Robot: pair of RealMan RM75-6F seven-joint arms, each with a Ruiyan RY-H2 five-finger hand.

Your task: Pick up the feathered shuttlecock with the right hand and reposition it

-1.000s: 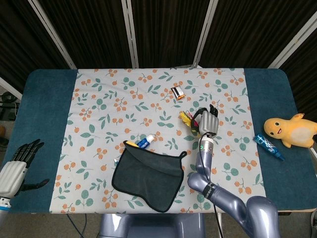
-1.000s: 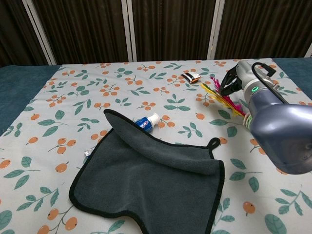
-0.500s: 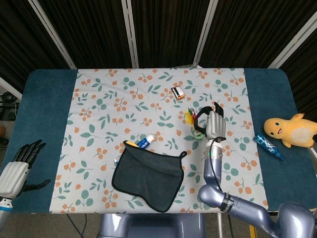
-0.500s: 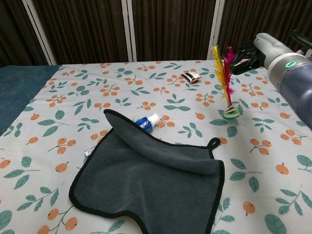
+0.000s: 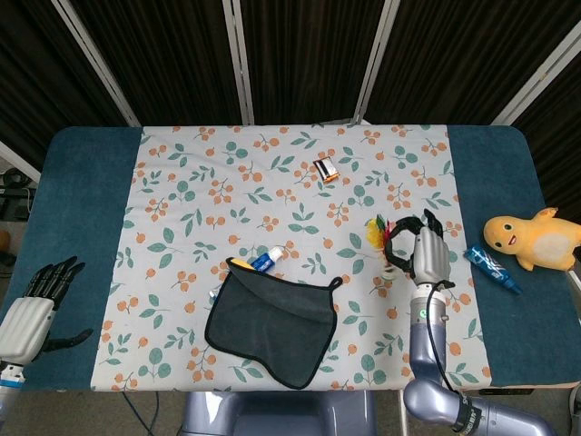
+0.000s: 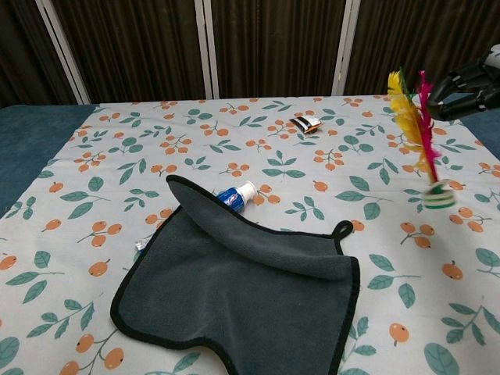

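The grey towel (image 5: pixel 270 325) is lying on the table's floral cloth (image 5: pixel 182 182). The right hand (image 5: pixel 427 254) is pinching the feathered shuttlecock (image 6: pixel 422 144) by its feathers, hanging above the cloth's right part. The left hand (image 5: pixel 32 309) is resting open.

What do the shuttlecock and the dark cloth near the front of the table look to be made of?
Shuttlecock: dyed feathers, yellow and magenta, wispy at the edges, on a small round base that looks like rubber or plastic; motion blur leaves the base unclear. Dark cloth: soft matte fabric, probably microfibre or terry, judging by its fuzzy nap, folded-over top edge, stitched black border and hanging loop.
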